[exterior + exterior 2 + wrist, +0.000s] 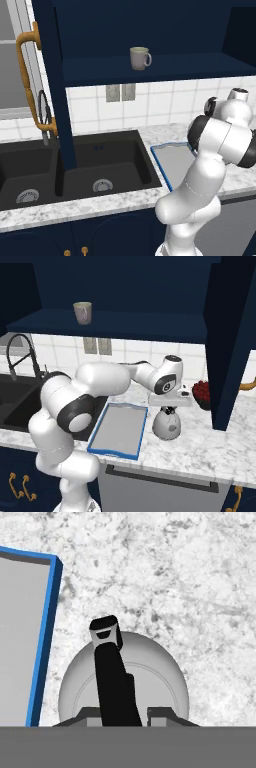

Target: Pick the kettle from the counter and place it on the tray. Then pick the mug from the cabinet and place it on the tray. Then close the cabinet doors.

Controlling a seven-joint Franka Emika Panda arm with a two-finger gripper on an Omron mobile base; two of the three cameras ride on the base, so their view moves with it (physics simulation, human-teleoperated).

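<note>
Kettle (167, 426) is sitting on the counter (210, 448), just beside the tray (119, 431). Fingers (85, 716) are standing either side of its black handle (114, 682); grip cannot be told. Mug (139, 58) is resting on the cabinet shelf (190, 67).

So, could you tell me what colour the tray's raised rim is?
Blue, around a flat grey tray; the right base view shows it best.

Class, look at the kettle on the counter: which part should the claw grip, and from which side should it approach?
Grip the black arched handle across the top of the kettle, coming straight down from above. The kettle stands upright, its body is round and wide, and the handle is a narrow bar that fits between the fingers.
</note>
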